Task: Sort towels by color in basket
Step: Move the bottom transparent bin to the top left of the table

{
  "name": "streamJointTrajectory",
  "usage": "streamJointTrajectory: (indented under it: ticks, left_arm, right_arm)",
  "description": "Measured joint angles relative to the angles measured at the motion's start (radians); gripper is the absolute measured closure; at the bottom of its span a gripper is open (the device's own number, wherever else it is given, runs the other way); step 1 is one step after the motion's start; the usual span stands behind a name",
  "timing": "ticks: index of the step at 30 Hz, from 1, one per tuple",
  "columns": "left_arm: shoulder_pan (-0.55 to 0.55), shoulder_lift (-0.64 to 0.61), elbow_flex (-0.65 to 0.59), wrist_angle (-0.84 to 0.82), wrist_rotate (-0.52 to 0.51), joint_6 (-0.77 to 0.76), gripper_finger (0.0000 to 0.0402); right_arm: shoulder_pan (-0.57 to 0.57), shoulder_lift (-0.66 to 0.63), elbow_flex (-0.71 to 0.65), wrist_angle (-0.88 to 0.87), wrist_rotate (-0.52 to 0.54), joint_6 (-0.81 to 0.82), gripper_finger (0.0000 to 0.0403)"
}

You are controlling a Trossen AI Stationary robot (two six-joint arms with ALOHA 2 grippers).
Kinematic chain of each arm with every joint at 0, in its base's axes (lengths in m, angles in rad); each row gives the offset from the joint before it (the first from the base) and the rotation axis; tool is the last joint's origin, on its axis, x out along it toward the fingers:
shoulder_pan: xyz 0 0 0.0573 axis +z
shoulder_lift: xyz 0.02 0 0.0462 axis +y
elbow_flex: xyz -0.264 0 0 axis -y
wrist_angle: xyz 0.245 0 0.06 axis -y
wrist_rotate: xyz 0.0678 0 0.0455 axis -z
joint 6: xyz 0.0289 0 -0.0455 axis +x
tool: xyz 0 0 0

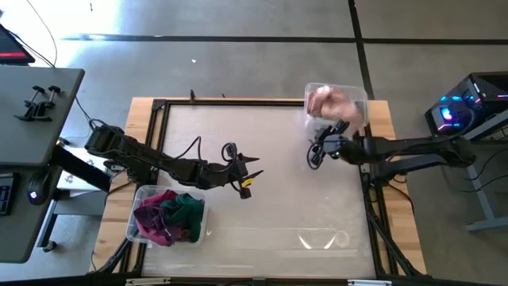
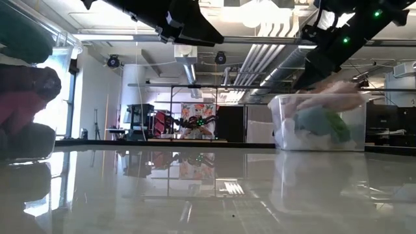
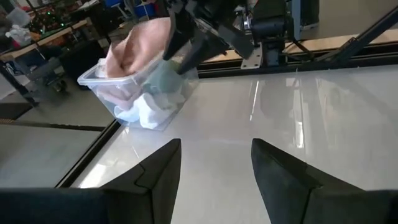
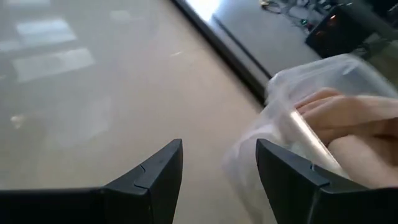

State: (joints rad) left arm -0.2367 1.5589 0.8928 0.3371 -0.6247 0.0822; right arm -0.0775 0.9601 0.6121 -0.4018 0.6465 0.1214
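Observation:
A clear bin (image 1: 337,103) stands at the table's far right corner. It holds peach-pink towels (image 3: 134,50) on top, with white (image 3: 146,112) and pale teal (image 2: 318,123) cloths below. A second clear bin (image 1: 168,216) sits at the near left with magenta (image 1: 151,218) and dark green (image 1: 184,208) towels. My left gripper (image 1: 246,171) (image 3: 216,168) hovers open over the middle of the table, facing the far-right bin. My right gripper (image 1: 315,155) (image 4: 219,168) is open and empty, just on the near side of that bin.
The table top (image 1: 278,206) is glossy white inside a black frame (image 1: 159,107) on a wooden base. Bare surface lies between the two bins and along the near right. A desk (image 1: 36,103) stands beyond the left edge and lit equipment (image 1: 456,111) beyond the right.

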Motion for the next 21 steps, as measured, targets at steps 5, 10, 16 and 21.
streamJointTrajectory:
  ticks: [5,10,16,21]
  left_arm:
    - [0.0,0.0,0.0,-0.002,0.0,0.0,0.0218]
    - [-0.006,0.0,0.0,-0.001,0.0,0.001,0.0218]
    - [-0.036,-0.016,0.001,0.025,0.002,0.002,0.0218]
    - [-0.066,-0.08,0.072,-0.162,0.026,0.055,0.0218]
  right_arm:
    - [-0.02,-0.087,0.0,0.009,0.081,0.051,0.0203]
    - [0.063,-0.163,-0.002,0.094,0.016,0.062,0.0203]
    - [0.213,-0.147,-0.105,0.435,-0.132,0.089,0.0203]
    - [0.313,-0.049,-0.246,0.759,-0.147,0.155,0.0203]
